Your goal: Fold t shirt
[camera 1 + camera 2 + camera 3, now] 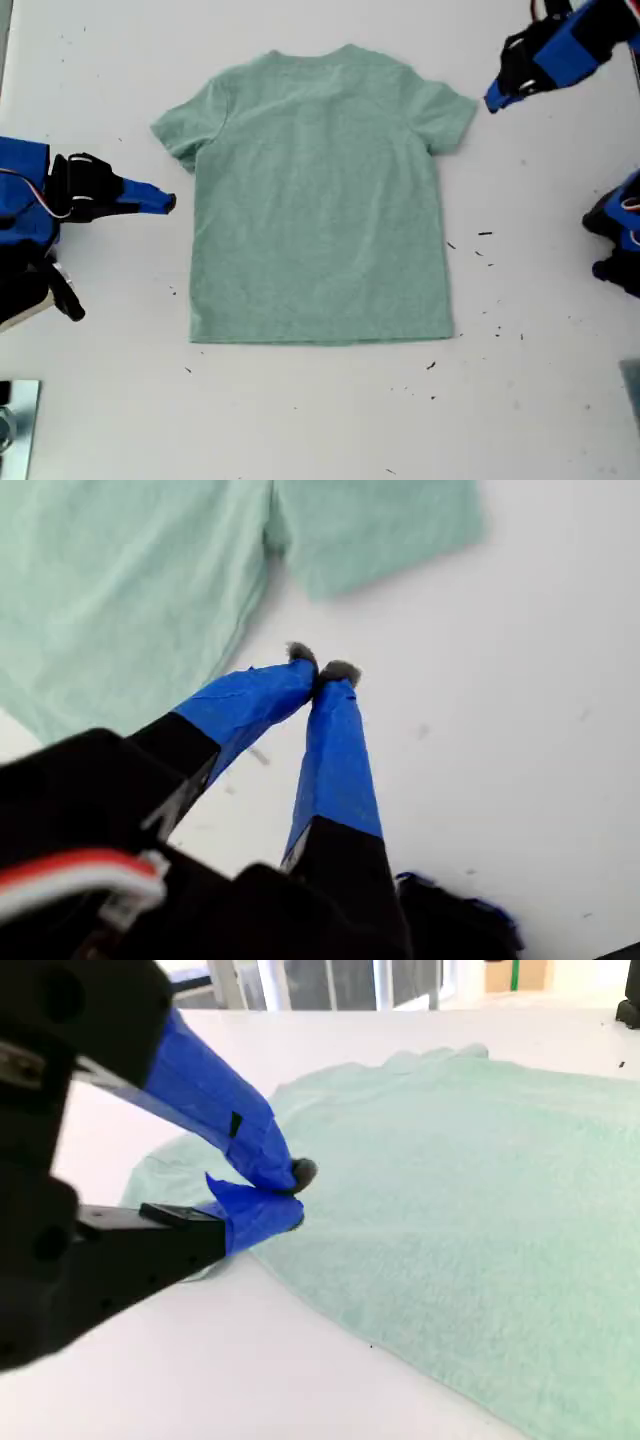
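Green t shirt [318, 200]: flat, unfolded, mid white bench [540, 400].
First hand [322, 666]: tips together, empty, over bare bench near a sleeve.
Second hand [297, 1192]: tips together, empty, beside the other sleeve.

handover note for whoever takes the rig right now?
My first gripper: fingers closed, holding nothing, above bare table just off a sleeve; in the exterior view it is the arm at upper right.
My second gripper: fingers together at the other sleeve's edge, at the exterior view's left; no cloth visibly pinched, though I can't be certain.
T shirt: spread flat on the white table, collar toward the exterior view's top, both sleeves out.
Done: nothing folded yet.
Left: the whole fold, probably starting with the sleeves and sides inward.
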Robot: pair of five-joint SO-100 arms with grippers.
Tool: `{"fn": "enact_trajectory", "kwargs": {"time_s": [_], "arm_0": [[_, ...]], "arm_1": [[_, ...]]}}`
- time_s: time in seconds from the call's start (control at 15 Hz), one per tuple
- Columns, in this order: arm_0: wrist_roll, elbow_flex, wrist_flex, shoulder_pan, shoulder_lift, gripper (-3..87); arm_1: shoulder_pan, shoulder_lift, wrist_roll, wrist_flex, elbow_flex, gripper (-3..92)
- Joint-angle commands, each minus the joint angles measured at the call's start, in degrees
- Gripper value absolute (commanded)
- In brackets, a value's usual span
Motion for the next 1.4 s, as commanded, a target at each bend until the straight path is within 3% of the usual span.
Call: {"fn": "enact_trajectory", "kwargs": {"time_s": [0.0,0.07,0.13,0.47,0.73,0.87,1.07,1.33], "arm_0": [[0.26,0.18,-0.44,0.26,0.44,-0.1],[0.26,0.18,-0.44,0.26,0.44,-0.1],[0.26,0.18,-0.44,0.44,0.44,-0.1],[0.26,0.18,-0.44,0.97,0.44,-0.1],[0.26,0.18,-0.44,1.14,0.44,-0.1],[0.26,0.26,-0.44,1.58,0.44,-0.1],[0.18,0.26,-0.44,2.02,0.44,-0.1],[0.09,0.26,-0.44,1.76,0.44,-0.1]], "arm_1": [[2.81,-6.33,-3.87,2.02,-10.9,17.2],[4.04,-7.65,-5.36,1.93,-11.6,34.5],[5.1,-8.61,-7.12,0.53,-10.46,36.3],[13.8,-15.47,-10.55,-23.03,9.05,36.0],[14.41,-28.39,-10.55,-35.16,9.49,34.0],[14.41,-31.46,-9.84,-34.1,8.7,-1.2],[13.01,-28.83,-11.43,-19.6,2.29,-1.3],[11.51,-23.64,-10.11,-9.32,-5.45,-1.3]]}}
